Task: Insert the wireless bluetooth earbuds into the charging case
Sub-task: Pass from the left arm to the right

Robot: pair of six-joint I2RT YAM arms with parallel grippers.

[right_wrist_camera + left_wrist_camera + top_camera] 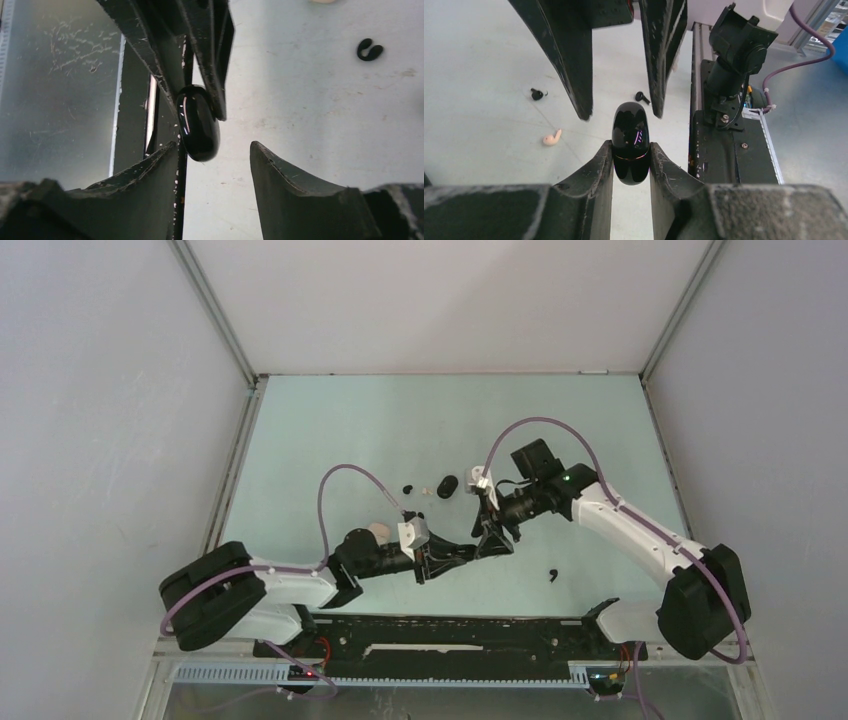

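My left gripper (476,551) is shut on a glossy black pebble-shaped charging case (630,142), lid closed, held above the table. My right gripper (492,537) is open, and its fingers (571,60) stand to either side of the case's far end. In the right wrist view the case (198,122) hangs just ahead of my open right gripper (214,146), close to the left finger. Loose earbuds lie on the table: at least three black ones (538,93) (641,96) and a whitish one (552,138). One black bud (551,574) lies near the right arm.
A second black case (447,485) lies behind the grippers, with a black bud (407,488) and a whitish bud (424,490) beside it. A pale case (379,532) shows behind the left wrist. The black base rail (450,635) runs along the near edge.
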